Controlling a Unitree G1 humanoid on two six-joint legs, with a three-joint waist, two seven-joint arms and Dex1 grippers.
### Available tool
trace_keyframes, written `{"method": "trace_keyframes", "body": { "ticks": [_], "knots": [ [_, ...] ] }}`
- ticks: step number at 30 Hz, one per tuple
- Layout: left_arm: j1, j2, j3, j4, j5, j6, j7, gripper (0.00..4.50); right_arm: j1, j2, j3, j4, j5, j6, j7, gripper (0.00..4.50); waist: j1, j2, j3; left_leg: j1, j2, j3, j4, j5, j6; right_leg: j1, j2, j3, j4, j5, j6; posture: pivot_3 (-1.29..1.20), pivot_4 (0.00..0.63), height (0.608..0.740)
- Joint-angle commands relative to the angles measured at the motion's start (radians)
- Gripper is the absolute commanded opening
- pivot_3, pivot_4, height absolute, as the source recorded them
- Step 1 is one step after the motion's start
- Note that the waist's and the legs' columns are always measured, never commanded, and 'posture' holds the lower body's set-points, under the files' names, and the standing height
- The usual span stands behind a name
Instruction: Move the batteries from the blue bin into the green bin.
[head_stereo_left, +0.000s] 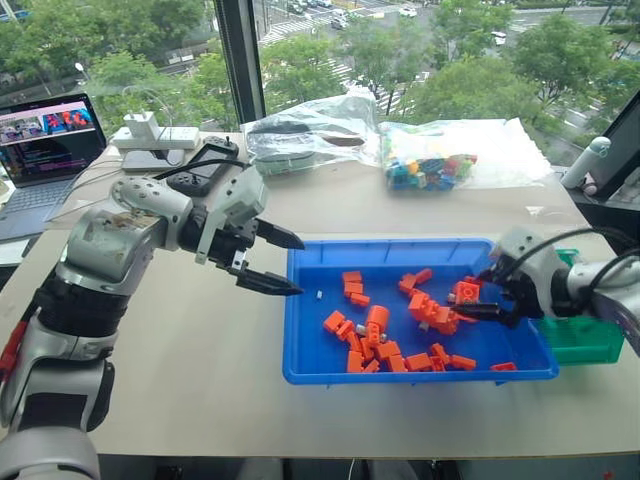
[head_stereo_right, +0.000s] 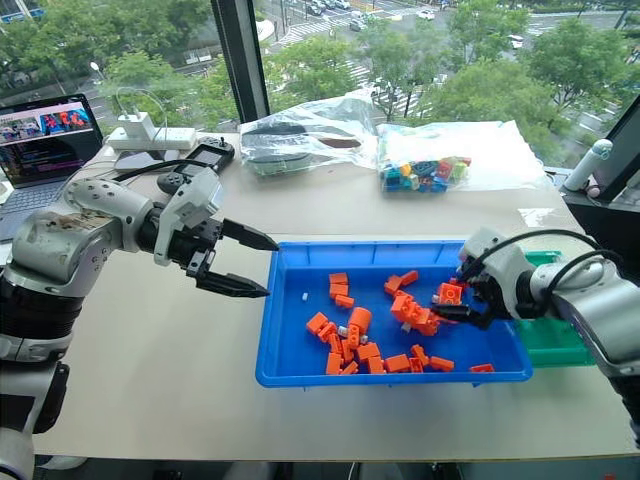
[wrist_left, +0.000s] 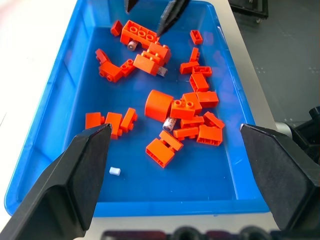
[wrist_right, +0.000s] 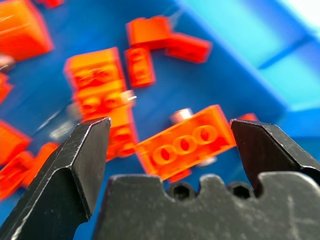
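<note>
The beige desk (head_stereo_left: 200, 370) carries the blue bin (head_stereo_left: 300, 372) centrally, the green bin (head_stereo_left: 585, 340) touching its 3 o'clock end, a laptop (head_stereo_left: 40, 160) at 10 o'clock, and two plastic bags (head_stereo_left: 310, 135) at 12.

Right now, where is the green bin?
The green bin stands on the table at the robot's right, against the blue bin's right end, behind the right gripper.

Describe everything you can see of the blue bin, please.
The blue bin is a large, shallow, rectangular tray of glossy bright-blue plastic with a rolled rim. It lies flat on the beige table, and the green bin stands at its right end. Inside lie scattered orange bricks, an orange cylinder piece, a few small batteries and a tiny white bit. The open right gripper reaches into it.
</note>
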Motion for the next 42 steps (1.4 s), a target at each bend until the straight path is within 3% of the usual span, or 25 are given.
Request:
{"method": "trace_keyframes", "body": {
  "ticks": [1,6,8,17,24,31,32,33,40,42],
  "knots": [
    [-0.012,-0.005,0.015,-0.022,0.000,-0.016,0.017,4.43,-0.085,0.062,-0.039,0.063,-0.054,0.064,-0.109,4.45,0.000,0.000,0.000,0.000,0.000,0.000,0.000,0.000,0.000,0.000,0.000,0.000,0.000,0.000,0.000,0.00,0.150,0.737],
    [-0.010,-0.004,0.015,-0.022,-0.002,-0.016,0.023,4.43,-0.291,0.224,-0.200,0.051,0.039,0.590,-0.218,4.45,-0.011,0.000,0.000,-0.002,0.000,0.001,0.000,0.000,-0.001,-0.003,0.000,0.002,0.003,0.000,0.000,0.00,0.150,0.737],
    [-0.009,-0.005,0.014,-0.022,-0.003,-0.017,0.026,4.43,-0.318,0.235,-0.217,0.032,0.047,0.670,-0.240,4.45,-0.012,0.001,0.000,-0.003,0.000,0.000,-0.001,0.001,-0.001,-0.004,0.000,0.001,0.006,0.000,0.000,0.00,0.150,0.737],
    [-0.016,-0.025,0.006,-0.009,0.006,-0.030,0.044,4.43,-0.229,0.209,-0.208,0.033,0.314,0.681,-0.450,4.45,-0.002,0.000,0.000,-0.005,-0.001,0.000,-0.001,0.000,0.000,-0.005,0.000,0.001,0.005,0.000,0.000,0.00,0.150,0.737],
    [-0.019,-0.023,0.002,-0.014,0.008,-0.022,0.047,4.43,-0.155,0.282,-0.267,0.028,0.386,0.681,-0.690,4.45,-0.013,0.001,0.000,-0.005,-0.001,0.000,-0.001,0.000,0.000,-0.005,0.000,0.002,0.006,0.000,0.000,0.00,0.150,0.737],
    [-0.024,-0.025,0.000,-0.014,0.010,-0.022,0.051,4.43,-0.129,0.323,-0.285,0.049,0.428,0.681,-0.812,4.45,-0.017,0.001,0.000,-0.005,-0.001,0.000,-0.001,0.000,0.000,-0.005,0.000,0.002,0.006,0.000,0.000,0.00,0.150,0.737],
    [-0.025,-0.026,0.000,-0.013,0.011,-0.022,0.052,4.43,-0.124,0.327,-0.284,0.049,0.424,0.681,-0.822,3.94,-0.016,0.001,0.000,-0.005,-0.001,0.000,-0.001,0.000,0.000,-0.005,0.000,0.002,0.006,0.000,0.000,0.00,0.150,0.737],
    [-0.026,-0.026,0.000,-0.013,0.011,-0.022,0.053,4.43,-0.121,0.332,-0.285,0.048,0.421,0.681,-0.831,3.80,-0.016,0.000,0.000,-0.005,-0.001,0.000,-0.001,0.000,0.000,-0.005,0.000,0.002,0.006,0.000,0.000,0.00,0.150,0.737],
    [-0.029,-0.030,0.000,-0.015,0.008,-0.017,0.060,4.43,-0.156,0.325,-0.283,0.016,0.423,0.681,-0.867,1.43,-0.020,0.001,0.000,-0.005,-0.001,0.000,-0.001,0.000,0.000,-0.005,0.000,0.002,0.006,0.000,0.000,0.00,0.150,0.737],
    [-0.029,-0.028,0.002,-0.015,0.007,-0.014,0.063,4.43,-0.197,0.298,-0.283,-0.001,0.470,0.681,-0.868,1.36,-0.021,0.001,0.000,-0.005,-0.001,0.000,-0.001,0.000,0.000,-0.005,0.000,0.002,0.005,0.000,0.000,0.00,0.150,0.737]
  ]
}}
